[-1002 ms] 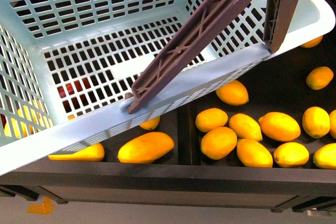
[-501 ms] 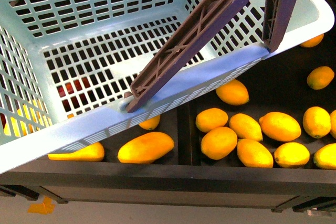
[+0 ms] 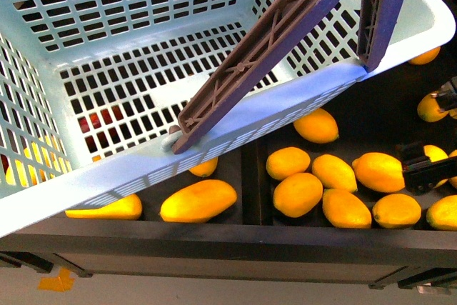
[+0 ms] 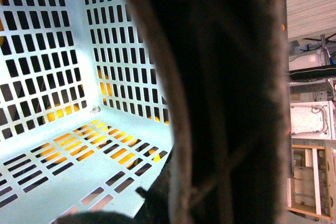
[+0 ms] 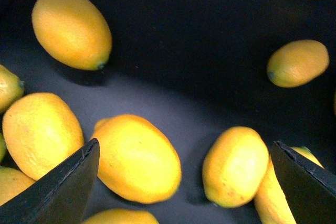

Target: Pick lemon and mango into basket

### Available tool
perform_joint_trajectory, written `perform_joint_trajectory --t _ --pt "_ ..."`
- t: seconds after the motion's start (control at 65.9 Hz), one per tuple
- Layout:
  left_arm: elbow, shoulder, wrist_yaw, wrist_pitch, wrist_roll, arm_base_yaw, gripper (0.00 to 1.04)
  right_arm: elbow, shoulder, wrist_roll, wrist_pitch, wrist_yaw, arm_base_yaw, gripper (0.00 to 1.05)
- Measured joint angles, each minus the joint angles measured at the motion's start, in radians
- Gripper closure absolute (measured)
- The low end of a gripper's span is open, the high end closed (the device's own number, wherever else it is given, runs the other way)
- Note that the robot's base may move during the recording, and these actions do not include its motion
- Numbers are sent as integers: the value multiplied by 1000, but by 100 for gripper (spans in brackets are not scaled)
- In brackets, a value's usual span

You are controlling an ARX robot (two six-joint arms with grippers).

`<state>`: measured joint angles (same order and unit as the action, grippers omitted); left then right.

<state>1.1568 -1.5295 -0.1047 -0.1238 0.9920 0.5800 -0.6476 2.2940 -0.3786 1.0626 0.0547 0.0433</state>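
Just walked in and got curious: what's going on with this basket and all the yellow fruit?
A two-armed robot is gathering fruit. The turquoise basket hangs tilted above the fruit bins, empty so far. Its brown handle fills the left wrist view, so the left arm seems to be carrying it. The right gripper hovers open over a lemon, with nothing gripped yet.

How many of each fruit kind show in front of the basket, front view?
Long yellow mangoes: 2
Lemons: 11
Yellow fruit half under the basket rim, kind unclear: 1
Total: 14, not counting a sliver at the right edge.
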Motion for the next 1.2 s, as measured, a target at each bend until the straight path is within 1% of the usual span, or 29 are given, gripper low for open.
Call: perform_joint_trajectory --t 0.258,0.41,0.729,0.987,1.199 --pt "0 0 0 0 0 0 100 -131 89 70 -34 83 -88 9" --pt "0 0 0 0 0 0 100 -211 141 87 -66 115 -121 9" --pt "0 0 0 0 0 0 100 -393 249 127 -140 130 -129 9" --pt "0 0 0 0 0 0 100 -497 307 158 -195 170 -134 9" --pt "0 0 0 0 0 0 100 -581 356 159 -240 174 -138 9"
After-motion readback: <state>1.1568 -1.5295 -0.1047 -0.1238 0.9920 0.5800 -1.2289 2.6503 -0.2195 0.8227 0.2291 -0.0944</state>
